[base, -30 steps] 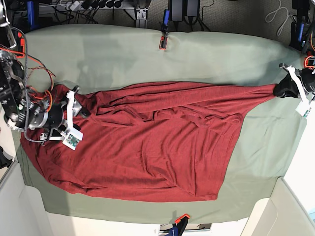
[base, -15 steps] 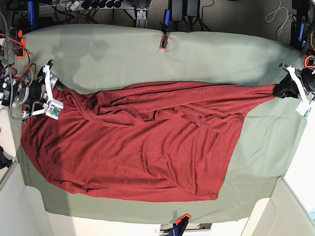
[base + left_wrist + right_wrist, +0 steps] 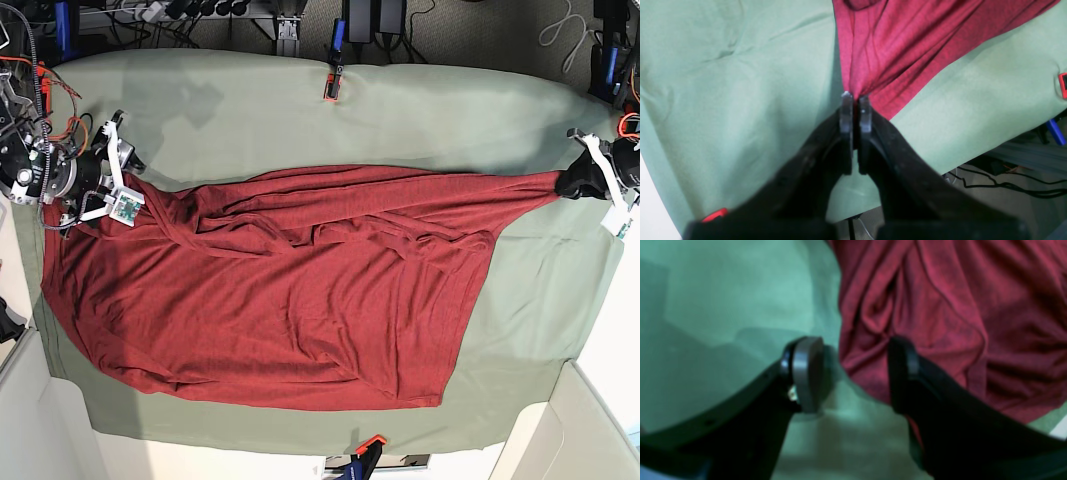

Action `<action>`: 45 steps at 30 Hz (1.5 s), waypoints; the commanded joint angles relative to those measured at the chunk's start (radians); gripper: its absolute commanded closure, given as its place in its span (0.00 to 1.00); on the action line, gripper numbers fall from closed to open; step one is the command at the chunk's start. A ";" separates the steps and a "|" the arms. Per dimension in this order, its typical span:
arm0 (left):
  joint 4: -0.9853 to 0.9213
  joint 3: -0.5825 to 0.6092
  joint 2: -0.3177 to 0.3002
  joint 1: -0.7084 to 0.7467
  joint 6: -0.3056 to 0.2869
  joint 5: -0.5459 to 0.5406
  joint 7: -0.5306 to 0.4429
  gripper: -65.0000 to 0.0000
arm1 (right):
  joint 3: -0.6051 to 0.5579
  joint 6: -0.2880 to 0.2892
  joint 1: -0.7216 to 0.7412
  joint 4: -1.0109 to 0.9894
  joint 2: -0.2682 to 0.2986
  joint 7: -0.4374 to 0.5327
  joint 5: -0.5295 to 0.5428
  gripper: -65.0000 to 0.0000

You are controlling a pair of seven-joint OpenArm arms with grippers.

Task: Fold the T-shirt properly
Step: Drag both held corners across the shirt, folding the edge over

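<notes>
Left wrist view: left gripper [image 3: 855,100] clamped on a corner of the T-shirt [image 3: 907,43], above the green cloth [image 3: 723,100].
Right wrist view: right gripper [image 3: 853,373] spread wide, straddling the shirt's edge.
Base view: spread across the cloth's middle.

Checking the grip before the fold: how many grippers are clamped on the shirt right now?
1: the left gripper pinches the T-shirt at its stretched corner; the right gripper is open beside the opposite edge.

The T-shirt [image 3: 280,310] was thin, matt, heathered knit cloth; the table cover [image 3: 300,110] was smooth matt fabric.
</notes>
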 commanded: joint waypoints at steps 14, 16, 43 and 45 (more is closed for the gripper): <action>0.013 -0.013 -0.026 -0.007 -0.003 -0.010 -0.001 1.00 | 0.009 -0.133 0.021 -0.031 0.004 0.009 -0.097 1.00; 0.013 -0.013 -0.026 -0.007 -0.003 -0.010 0.009 1.00 | 0.009 -0.134 0.018 -0.010 0.020 0.002 -0.077 1.00; 0.124 -0.225 -0.034 0.255 -0.003 -0.163 0.042 1.00 | 0.010 -0.080 -0.050 0.211 0.259 -0.113 0.171 1.00; 0.160 -0.225 -0.034 0.255 -0.003 -0.127 0.004 1.00 | 0.011 -0.080 -0.047 0.211 0.246 -0.113 0.171 1.00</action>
